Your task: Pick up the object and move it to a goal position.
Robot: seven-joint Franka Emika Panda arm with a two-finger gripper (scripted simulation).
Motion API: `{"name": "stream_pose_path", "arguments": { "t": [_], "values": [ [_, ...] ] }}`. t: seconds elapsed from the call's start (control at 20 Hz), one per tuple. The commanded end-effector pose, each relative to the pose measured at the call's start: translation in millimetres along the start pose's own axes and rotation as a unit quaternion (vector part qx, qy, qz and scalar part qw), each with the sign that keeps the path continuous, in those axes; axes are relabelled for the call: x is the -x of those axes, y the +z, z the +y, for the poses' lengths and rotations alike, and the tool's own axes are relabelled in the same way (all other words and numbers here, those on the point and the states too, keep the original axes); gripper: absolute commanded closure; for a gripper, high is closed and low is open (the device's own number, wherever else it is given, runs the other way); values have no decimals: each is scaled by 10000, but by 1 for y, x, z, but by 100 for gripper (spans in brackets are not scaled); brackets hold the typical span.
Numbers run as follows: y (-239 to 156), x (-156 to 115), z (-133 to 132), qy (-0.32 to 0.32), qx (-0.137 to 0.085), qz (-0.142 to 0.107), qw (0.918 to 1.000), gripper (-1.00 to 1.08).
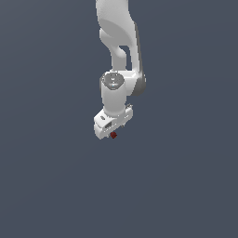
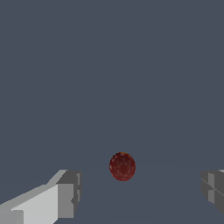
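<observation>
The end effector (image 2: 139,192) is hanging with its fingers (image 2: 68,194) spread wide, gripping nothing. The dark red lumpy ball (image 2: 122,166) is sitting between them, touching neither, just beneath the white arm (image 1: 120,56).

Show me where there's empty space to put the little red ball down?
Bare grey floor spreads all round the arm, wide to the exterior view's left, right and below. Only crowded spot: under the open tool, where the red ball sits between its fingers, touching neither.
</observation>
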State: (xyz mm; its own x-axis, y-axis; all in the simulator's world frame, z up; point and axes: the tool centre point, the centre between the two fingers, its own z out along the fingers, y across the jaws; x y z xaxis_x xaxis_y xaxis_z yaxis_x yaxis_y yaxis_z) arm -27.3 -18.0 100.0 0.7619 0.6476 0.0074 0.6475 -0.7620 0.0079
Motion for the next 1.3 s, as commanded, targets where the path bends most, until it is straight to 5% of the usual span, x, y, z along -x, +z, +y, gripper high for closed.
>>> {"name": "stream_pose_path", "arguments": {
  "t": [0.0,0.6,1.25],
  "values": [
    [7,6,-1,-341,-5,-10,9994,-92],
    [29,23,-5,-1411,-38,-30,9900,-92],
    [41,26,-6,-1558,-45,-32,9878,-92]
  ]
}}
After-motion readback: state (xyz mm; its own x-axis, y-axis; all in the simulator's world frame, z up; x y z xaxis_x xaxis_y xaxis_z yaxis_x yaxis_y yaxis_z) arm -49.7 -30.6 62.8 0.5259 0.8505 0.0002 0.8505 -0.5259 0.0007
